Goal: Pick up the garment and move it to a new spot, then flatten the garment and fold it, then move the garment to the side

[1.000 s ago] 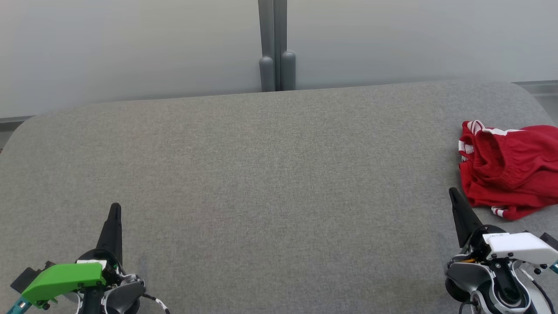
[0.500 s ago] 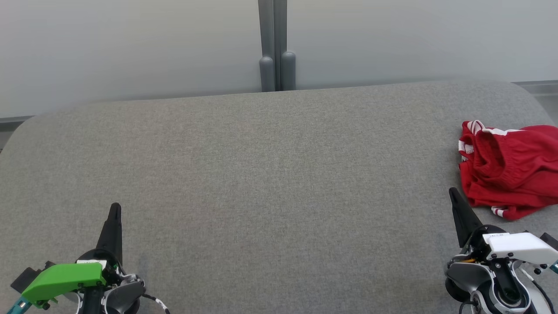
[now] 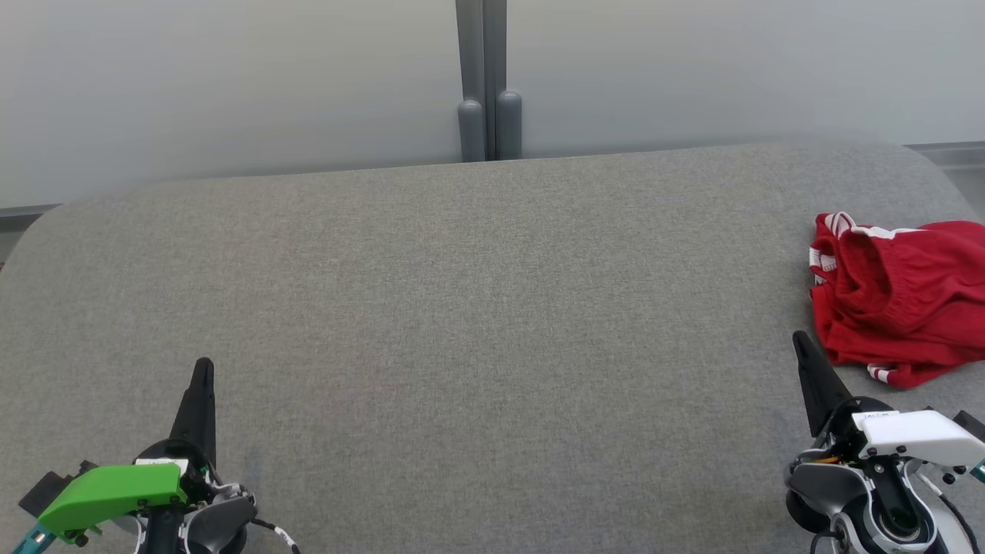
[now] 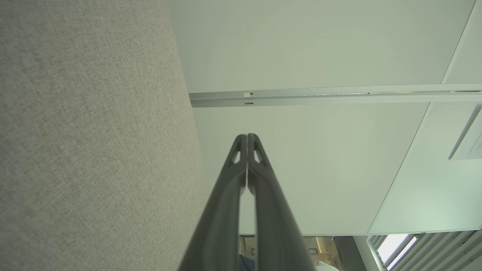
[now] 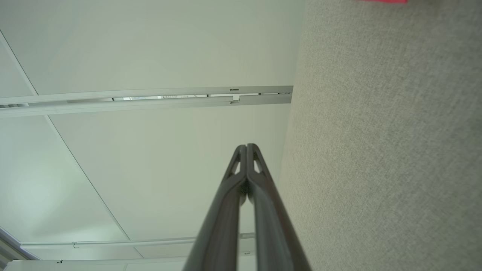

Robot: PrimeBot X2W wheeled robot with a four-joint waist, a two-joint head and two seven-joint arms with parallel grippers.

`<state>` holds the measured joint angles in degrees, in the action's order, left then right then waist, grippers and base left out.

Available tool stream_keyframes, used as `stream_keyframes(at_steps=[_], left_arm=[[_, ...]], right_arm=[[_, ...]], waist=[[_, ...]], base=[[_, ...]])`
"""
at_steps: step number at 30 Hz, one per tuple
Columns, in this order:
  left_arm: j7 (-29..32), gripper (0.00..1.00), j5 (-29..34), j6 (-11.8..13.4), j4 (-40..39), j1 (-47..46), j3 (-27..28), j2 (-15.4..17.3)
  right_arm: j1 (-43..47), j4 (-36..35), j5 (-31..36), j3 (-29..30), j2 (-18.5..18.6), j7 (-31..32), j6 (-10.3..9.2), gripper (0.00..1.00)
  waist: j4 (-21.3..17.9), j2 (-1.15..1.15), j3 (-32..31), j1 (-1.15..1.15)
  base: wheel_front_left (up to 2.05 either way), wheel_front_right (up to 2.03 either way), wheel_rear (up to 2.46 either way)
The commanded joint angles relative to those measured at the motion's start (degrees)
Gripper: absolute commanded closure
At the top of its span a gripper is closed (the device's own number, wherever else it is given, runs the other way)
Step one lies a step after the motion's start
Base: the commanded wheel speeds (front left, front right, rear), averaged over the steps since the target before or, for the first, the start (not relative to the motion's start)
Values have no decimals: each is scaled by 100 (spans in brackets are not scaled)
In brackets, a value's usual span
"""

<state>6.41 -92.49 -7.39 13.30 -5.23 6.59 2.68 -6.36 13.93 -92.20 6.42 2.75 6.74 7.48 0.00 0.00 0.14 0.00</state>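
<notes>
- Bench (image 3: 492,323) — a grey woven surface with rounded far corners. Its far edge runs along the wall. The middle and the whole left half lie bare, which leaves wide open room between the two grippers.
- Wall (image 3: 231,85) — pale panels rising behind the far edge, joined at a grey post (image 3: 482,77) that meets that edge near its middle.
- Garment (image 3: 900,296) — red cloth with white trim, folded into a compact bundle by the bench's right edge, roughly midway between the far and near edges. Its right part is cut off by the border of the head view. It lies loose on the fabric, and neither gripper holds it.
- Right gripper (image 3: 800,340) — by the near right corner, under a white wrist cover (image 3: 919,431). The two dark fingers are pressed together into a single point and carry nothing. The tip stands just beside the garment's near left hem, with a narrow strip of bench showing between them. In the right wrist view the fingers meet at the tips.
- Left gripper (image 3: 203,365) — by the near left corner, under a green wrist cover (image 3: 108,492). Its fingers are likewise drawn together and empty, well apart from the garment. Neither tip rests on the fabric.
</notes>
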Motion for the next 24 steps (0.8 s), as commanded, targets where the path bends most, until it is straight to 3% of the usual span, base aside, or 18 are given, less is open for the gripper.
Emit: stream_keyframes(at_steps=[1,24], left_arm=[[3,100,-2,-27,-18,-48,14,38],[3,100,-2,-27,-19,-48,14,38]], right_arm=[[56,-25,-43,9,23,23,2,100],[56,-25,-44,8,23,22,2,100]], waist=[[0,0,0,0],[0,0,0,0]], base=[[0,0,0],[0,0,0]])
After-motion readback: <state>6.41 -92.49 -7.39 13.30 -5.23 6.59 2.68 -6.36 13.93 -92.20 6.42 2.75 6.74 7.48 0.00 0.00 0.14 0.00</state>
